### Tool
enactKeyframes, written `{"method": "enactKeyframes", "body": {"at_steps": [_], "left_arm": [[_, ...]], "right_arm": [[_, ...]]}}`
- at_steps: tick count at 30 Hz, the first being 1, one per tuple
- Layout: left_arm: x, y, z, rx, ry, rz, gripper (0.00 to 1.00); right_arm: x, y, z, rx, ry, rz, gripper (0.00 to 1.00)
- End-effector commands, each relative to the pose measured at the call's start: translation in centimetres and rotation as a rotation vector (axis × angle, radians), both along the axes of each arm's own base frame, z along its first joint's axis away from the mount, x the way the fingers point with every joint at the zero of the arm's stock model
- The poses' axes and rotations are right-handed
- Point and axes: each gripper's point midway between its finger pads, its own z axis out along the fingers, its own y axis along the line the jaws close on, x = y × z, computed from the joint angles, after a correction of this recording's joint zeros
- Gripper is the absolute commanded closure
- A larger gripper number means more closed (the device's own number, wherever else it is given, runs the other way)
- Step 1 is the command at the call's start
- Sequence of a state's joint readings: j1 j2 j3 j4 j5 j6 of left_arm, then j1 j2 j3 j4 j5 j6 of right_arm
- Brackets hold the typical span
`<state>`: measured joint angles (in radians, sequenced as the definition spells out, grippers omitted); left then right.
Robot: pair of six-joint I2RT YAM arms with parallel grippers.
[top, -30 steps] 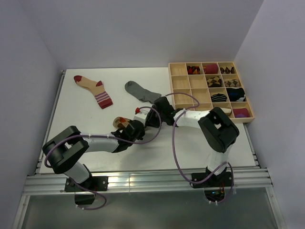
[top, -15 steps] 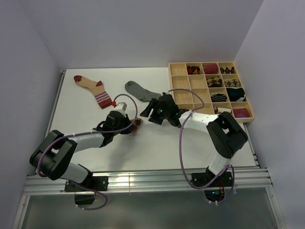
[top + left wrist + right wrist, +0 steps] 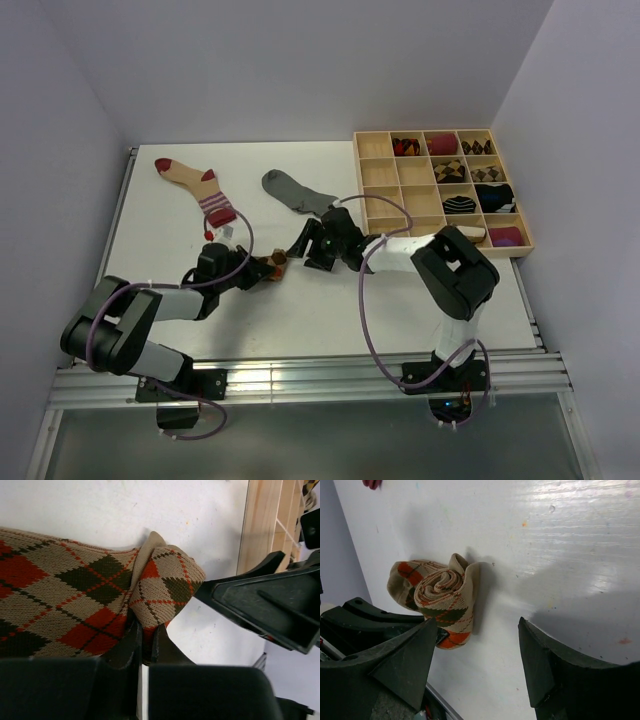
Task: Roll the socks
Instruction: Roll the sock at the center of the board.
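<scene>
The brown argyle sock point(image 3: 272, 266) lies mid-table, its end rolled into a coil point(image 3: 442, 600). My left gripper point(image 3: 258, 272) is shut on the rolled end point(image 3: 165, 580); its fingers point(image 3: 131, 642) pinch the fabric from the side. My right gripper point(image 3: 301, 248) is open and empty just right of the roll, with part of the roll showing between its fingers, close to the left one. It also shows in the left wrist view point(image 3: 270, 605). The grey sock point(image 3: 295, 192) and the beige sock with dark-red toe and striped cuff point(image 3: 195, 187) lie flat at the back.
A wooden compartment tray point(image 3: 380, 175) stands at the back right, with several rolled sock bundles in its right-hand cells. Its edge shows in the left wrist view point(image 3: 257, 525). White walls close in the table on three sides.
My left arm has pulled its wrist back to the left, still holding the argyle sock. My right gripper has shifted slightly left and stands open beside the roll.
</scene>
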<state>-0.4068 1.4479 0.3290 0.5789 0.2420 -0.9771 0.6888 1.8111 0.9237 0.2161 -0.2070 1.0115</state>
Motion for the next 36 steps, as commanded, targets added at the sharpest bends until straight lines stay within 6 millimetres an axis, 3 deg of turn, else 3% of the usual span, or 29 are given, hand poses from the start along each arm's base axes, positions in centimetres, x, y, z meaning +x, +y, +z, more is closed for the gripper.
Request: {"method": "enactKeyframes", "body": {"at_steps": [1,11,24,30,32,36], "left_arm": [[-2.4,1.1,-2.8,-0.026,0.156,0.047,0.97],[-4.4,1.7,-5.0,-0.093,0.284,0.083,0.92],[-5.9,1.7,-5.3,-0.184,0.335,0.117,0.9],[-6.0,1.9,-5.3,-0.19,0.339,0.126,0.86],[-6.1,1.8,-5.4,-0.19,0.345,0.126,0.84],[-6.1,1.8,-5.4,-0.189,0.34,0.122,0.72]], "right_arm": [[0.9,2.4,2.0,0.065,-0.093,0.059,0.27],[0.9,4.4,1.7,0.074,-0.149,0.141,0.27],[0.4,5.5,-1.4,0.041,-0.11,0.215,0.31],[0.1,6.4,-1.3,0.057,-0.122,0.266,0.34],[-0.3,6.6,-1.3,0.061,-0.122,0.279,0.38],[-0.5,6.5,-1.4,0.056,-0.127,0.289,0.59]]}}
